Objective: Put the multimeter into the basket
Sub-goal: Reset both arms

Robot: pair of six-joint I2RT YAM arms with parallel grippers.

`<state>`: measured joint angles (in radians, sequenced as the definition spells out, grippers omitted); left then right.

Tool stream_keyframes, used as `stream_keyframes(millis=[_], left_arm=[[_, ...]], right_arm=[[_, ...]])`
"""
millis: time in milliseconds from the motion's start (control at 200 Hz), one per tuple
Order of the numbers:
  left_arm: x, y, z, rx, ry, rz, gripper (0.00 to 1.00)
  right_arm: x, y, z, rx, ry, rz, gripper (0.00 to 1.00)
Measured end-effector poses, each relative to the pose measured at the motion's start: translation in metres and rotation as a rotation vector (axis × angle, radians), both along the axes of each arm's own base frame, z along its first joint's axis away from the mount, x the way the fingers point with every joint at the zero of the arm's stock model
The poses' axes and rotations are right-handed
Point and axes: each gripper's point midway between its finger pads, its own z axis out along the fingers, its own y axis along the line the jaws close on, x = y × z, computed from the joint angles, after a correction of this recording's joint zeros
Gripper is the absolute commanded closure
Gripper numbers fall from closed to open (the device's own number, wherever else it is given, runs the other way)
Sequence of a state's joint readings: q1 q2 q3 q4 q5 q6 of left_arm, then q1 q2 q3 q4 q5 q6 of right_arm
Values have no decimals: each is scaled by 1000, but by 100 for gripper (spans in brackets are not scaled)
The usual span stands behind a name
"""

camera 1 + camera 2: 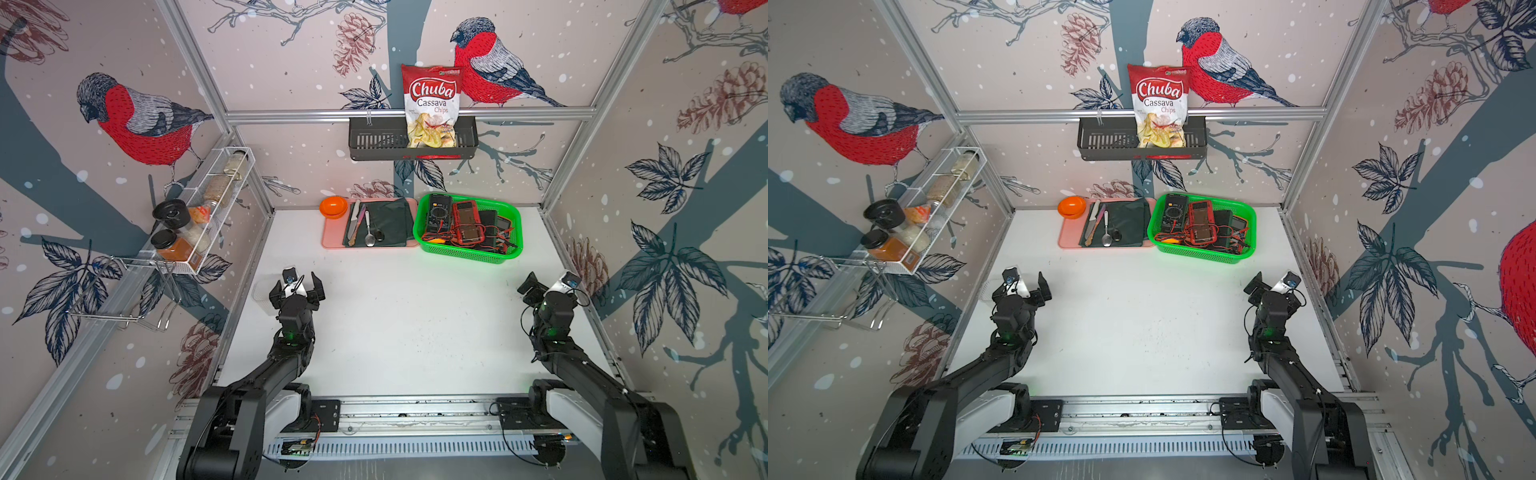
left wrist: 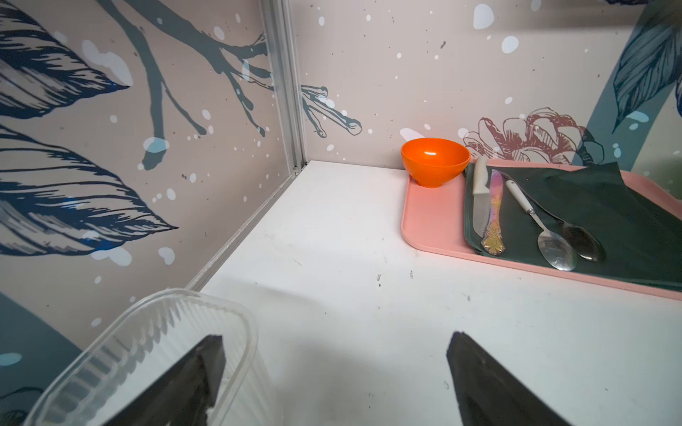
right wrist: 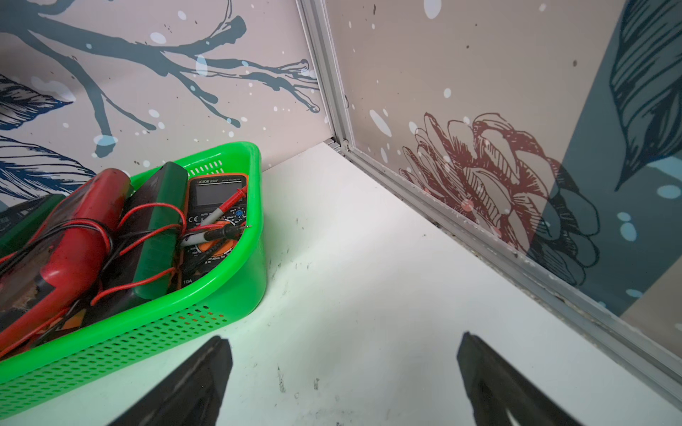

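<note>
The green basket (image 1: 465,254) (image 1: 1200,252) stands at the back right of the table. Several multimeters lie in it among red and black leads: a black one (image 1: 440,212), a red one (image 1: 467,222), and an orange-edged one (image 3: 214,206) by the basket wall (image 3: 129,343). My right gripper (image 1: 534,289) (image 3: 343,338) hovers open and empty over bare table, in front of the basket's right end. My left gripper (image 1: 297,284) (image 2: 336,337) is open and empty at the near left, one finger over a clear plastic container (image 2: 147,332).
A pink tray (image 1: 332,243) at the back holds a dark cloth, knives, spoons and an orange bowl (image 1: 333,206). A black wall rack (image 1: 374,143) carries a chips bag. A white wire rack (image 1: 199,232) with spice jars hangs on the left wall.
</note>
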<state>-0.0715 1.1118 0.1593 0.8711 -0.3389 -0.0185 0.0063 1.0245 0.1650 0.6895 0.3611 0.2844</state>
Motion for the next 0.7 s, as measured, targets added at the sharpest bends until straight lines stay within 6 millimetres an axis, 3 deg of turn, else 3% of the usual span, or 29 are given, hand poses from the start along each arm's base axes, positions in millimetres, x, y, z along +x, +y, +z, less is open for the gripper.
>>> stream_keyframes(millis=[260,510,700], left_arm=[[25,-17,-10,6,9,-111,3],[39,-31,-28,9,37,-192,2],[45,-29,-40,-6,64,-215,2]], right_arm=[[15,12,-10,-62,-19,63,0],[33,29,-3,-144,-67,144,0],[38,38,-22,-173,-43,207,0]])
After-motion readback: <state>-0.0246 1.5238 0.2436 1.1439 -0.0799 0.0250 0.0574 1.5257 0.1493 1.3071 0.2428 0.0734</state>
